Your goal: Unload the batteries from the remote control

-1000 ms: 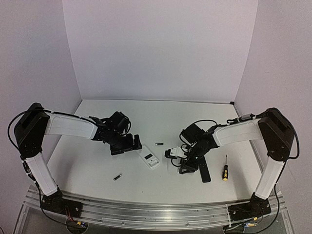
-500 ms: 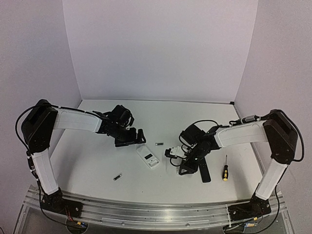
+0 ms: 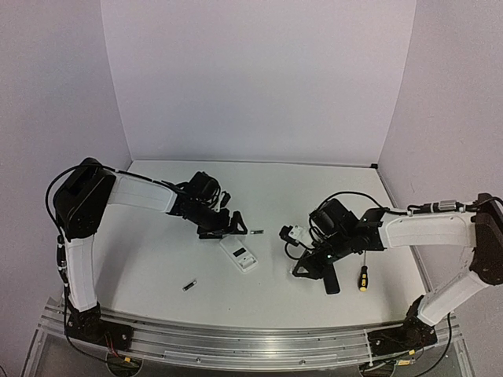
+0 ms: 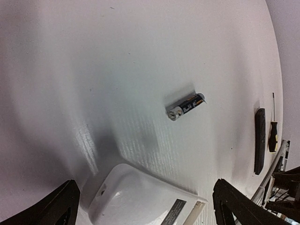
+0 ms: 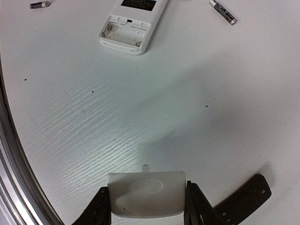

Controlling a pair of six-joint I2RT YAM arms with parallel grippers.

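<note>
The white remote [image 3: 240,255] lies back up in mid-table, its battery bay [image 5: 123,35] open and looking empty. One battery [image 3: 256,232] lies just beyond it, also seen in the left wrist view [image 4: 186,106] and the right wrist view [image 5: 222,11]. A second battery [image 3: 189,285] lies nearer the front left [image 5: 40,4]. My left gripper [image 3: 229,226] is open and empty, straddling the remote's far end [image 4: 145,201]. My right gripper [image 3: 302,267] is shut on the white battery cover [image 5: 146,194], just above the table to the right of the remote.
A black remote [image 3: 328,276] lies right beside my right gripper and shows in the right wrist view [image 5: 243,199]. A yellow-and-black screwdriver [image 3: 363,276] lies to its right. The metal rail [image 3: 251,345] runs along the front edge.
</note>
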